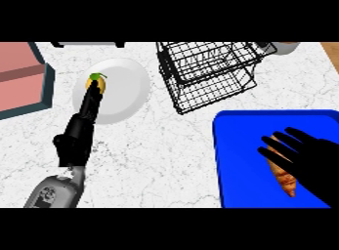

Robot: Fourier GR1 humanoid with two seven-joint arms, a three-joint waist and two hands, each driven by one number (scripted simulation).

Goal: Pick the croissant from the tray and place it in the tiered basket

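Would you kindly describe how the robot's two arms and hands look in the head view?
The left arm shows a light grey forearm casing with darker markings, then a black wrist section and a slim black left hand. The right hand is matt black with separate fingers and no visible markings; its forearm is hidden.

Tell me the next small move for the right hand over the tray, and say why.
Probably curl the fingers round the croissant before lifting. The right hand lies over it on the blue tray with fingers spread and straight, so nothing is held yet. The tiered basket stands beyond the tray, up and to the left.
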